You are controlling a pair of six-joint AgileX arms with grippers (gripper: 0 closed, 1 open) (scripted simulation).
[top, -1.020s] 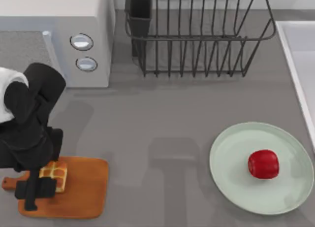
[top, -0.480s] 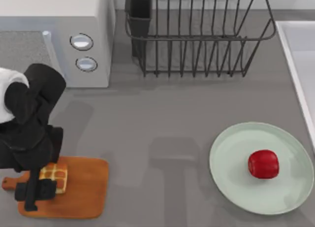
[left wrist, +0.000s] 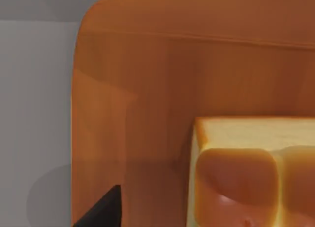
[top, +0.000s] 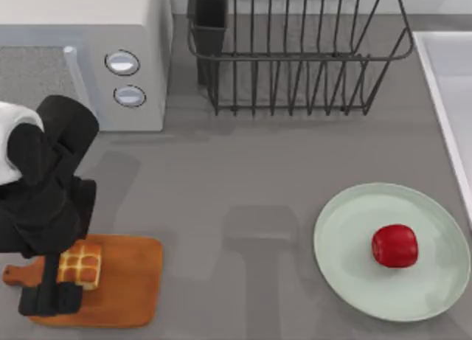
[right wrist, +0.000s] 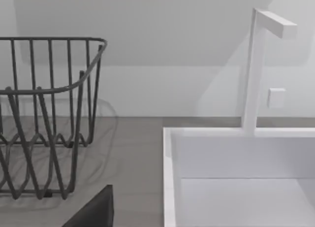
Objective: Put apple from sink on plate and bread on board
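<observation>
Left gripper (top: 50, 299): seen over the board's handle end in the top view; whether its fingers are parted or holding anything cannot be told.
Bread (top: 80, 265): resting on the board (top: 125, 285), just beside the gripper, toward the board's middle.
Apple (top: 394, 245): placed on the plate (top: 346, 237), well apart at the right.
Sink (right wrist: 236, 158): at the table's right edge.
Judgement: both items appear delivered; a straight lift clear of the bread is judged to be what remains.
</observation>
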